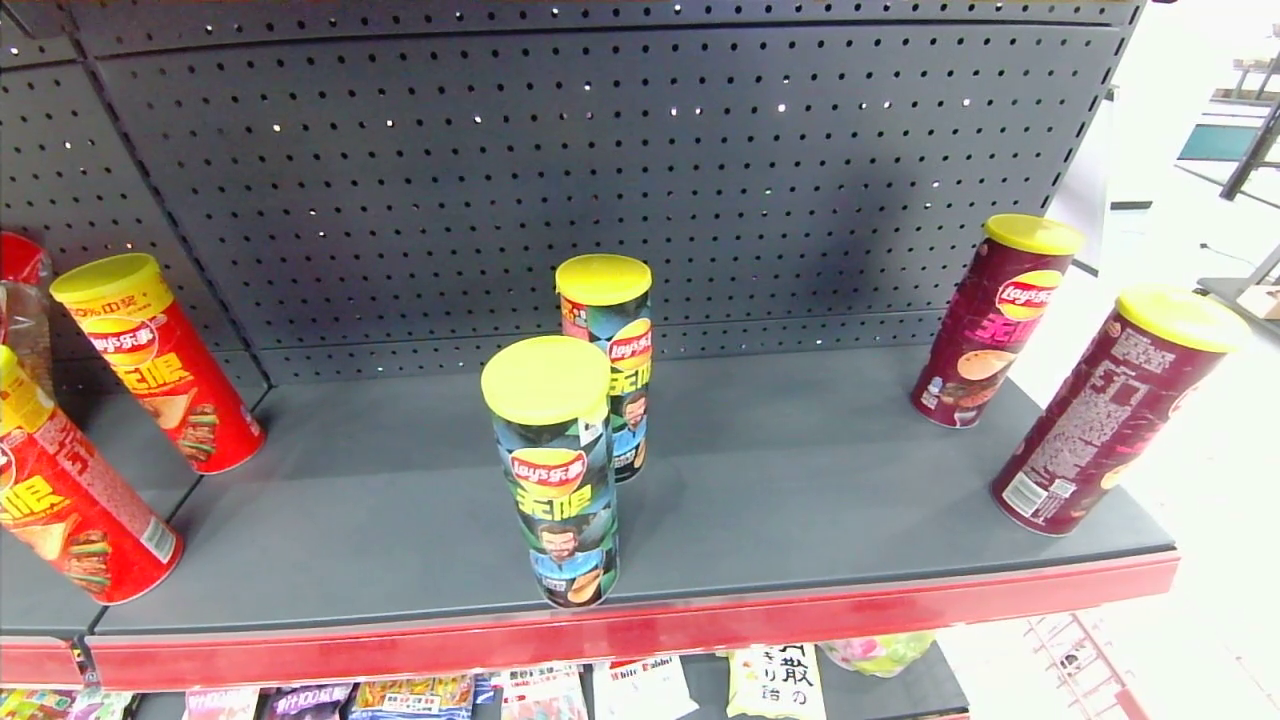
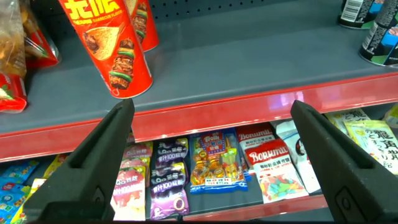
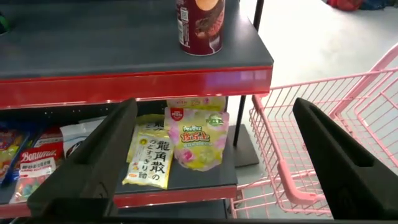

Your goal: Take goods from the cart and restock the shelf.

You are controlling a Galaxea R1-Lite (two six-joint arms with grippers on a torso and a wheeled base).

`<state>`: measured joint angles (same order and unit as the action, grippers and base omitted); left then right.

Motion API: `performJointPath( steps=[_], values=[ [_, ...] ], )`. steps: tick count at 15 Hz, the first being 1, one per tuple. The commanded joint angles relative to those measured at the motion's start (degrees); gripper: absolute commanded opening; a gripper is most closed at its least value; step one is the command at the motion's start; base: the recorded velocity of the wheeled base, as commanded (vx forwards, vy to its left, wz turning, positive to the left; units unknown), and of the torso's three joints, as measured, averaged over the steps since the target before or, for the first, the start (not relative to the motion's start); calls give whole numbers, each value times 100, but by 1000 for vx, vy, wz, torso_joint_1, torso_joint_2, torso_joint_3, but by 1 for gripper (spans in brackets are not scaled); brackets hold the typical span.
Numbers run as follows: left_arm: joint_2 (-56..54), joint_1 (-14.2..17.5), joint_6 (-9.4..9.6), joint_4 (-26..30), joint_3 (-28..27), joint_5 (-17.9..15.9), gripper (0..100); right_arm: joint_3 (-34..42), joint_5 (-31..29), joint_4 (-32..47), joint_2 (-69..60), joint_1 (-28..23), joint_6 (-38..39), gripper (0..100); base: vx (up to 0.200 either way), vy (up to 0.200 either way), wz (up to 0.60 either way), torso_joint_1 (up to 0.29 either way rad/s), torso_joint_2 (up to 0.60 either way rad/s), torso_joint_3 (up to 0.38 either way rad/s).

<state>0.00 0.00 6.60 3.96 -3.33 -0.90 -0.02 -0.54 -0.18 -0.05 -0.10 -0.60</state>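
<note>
Store shelving faces the robot, and both arms hang low in front of its lower tier. The left gripper (image 2: 211,106) has its fingers spread wide with nothing between them, facing bagged snacks (image 2: 214,165) on the lower shelf. The right gripper (image 3: 216,106) is just as wide apart and empty.

Off to the right gripper's side, past the end of the shelving and below the red front edge (image 1: 620,630), stands the pink wire cart (image 3: 287,177). I cannot tell what goods lie in it. The right arm is clearly the nearer one, so the pick likely falls to it, reaching outward and down over the cart's rim.

Above, the grey shelf (image 1: 800,480) carries upright chip cans with their long axes vertical. Two red cans (image 1: 160,360) stand at the left, a green-blue can (image 1: 560,480) near the front edge with another (image 1: 610,360) just behind it, and two maroon cans (image 1: 985,320) at the right end. Bare shelf lies on both sides of the middle pair, wider toward the maroon cans. A perforated back panel (image 1: 500,180) closes the rear.
</note>
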Motion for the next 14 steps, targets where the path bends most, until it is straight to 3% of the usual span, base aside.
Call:
performJointPath(
  steps=[1, 14],
  values=[
    [9, 0, 0, 8, -1, 2, 100, 2, 1, 1, 5, 1, -2, 100, 0, 0, 0, 0, 0, 0],
    [9, 0, 0, -1, -1, -6, 100, 2, 1, 1, 5, 1, 7, 100, 0, 0, 46, 0, 0, 0]
  ],
)
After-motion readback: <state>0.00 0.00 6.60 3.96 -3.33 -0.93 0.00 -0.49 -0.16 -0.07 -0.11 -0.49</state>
